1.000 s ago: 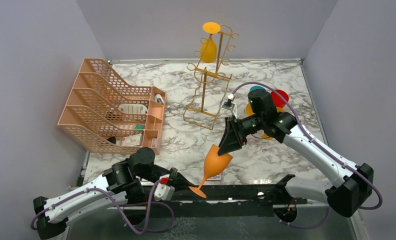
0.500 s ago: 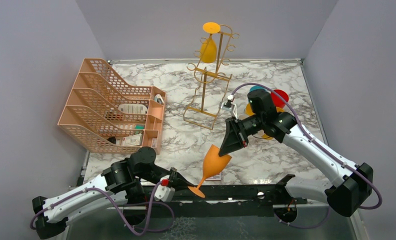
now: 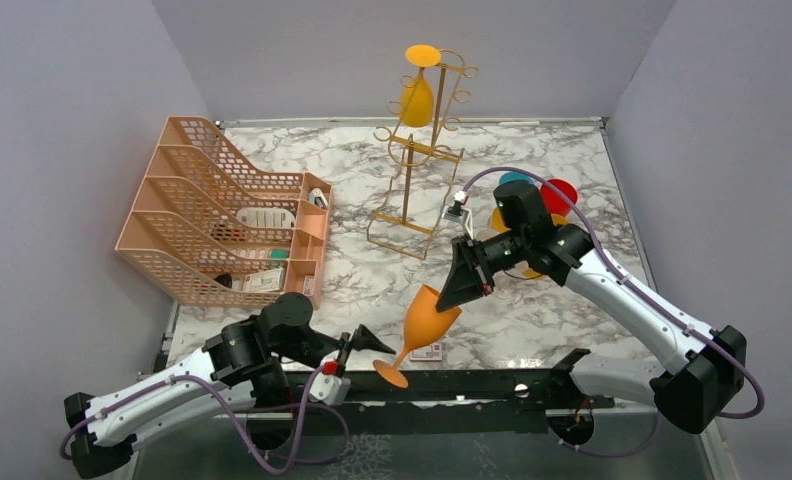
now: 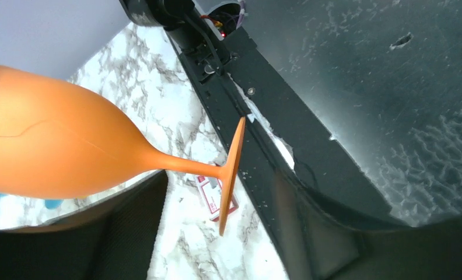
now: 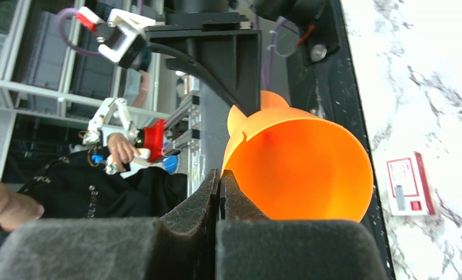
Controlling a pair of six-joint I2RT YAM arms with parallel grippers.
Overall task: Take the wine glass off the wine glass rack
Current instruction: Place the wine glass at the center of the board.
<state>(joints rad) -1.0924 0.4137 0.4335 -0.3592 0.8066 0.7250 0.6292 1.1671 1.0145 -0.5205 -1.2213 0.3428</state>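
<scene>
Nearest the bases, found the left gripper (image 3: pixel 365 345) spread wide and holding nothing. In its wrist view, saw the stem and flat foot of the orange wine glass (image 3: pixel 427 320) lying between the fingers (image 4: pixel 118 233), apparently touching neither. Found the glass tilted, with the foot low over the black rail (image 3: pixel 472 383) at the near edge of the marble table (image 3: pixel 352 270) and the bowl higher and further in. Found it pinched at the rim by the right gripper (image 3: pixel 442 298), the pads (image 5: pixel 188 216) pressed together on either side of the thin wall. Noted a small red-and-white card (image 3: pixel 427 352) lying flat on the marble just beside the foot. Further back on the left, noted a peach mesh organiser (image 3: pixel 222 220) with a few papers in its bays. Behind the right arm, made out red, teal and yellow round pieces (image 3: pixel 557 190), partly hidden. Farthest off, spotted the gold wine glass rack (image 3: pixel 412 175) upright near the back wall, well apart from the held glass. Saw a yellow glass (image 3: pixel 417 98) hung upside down near its top.
</scene>
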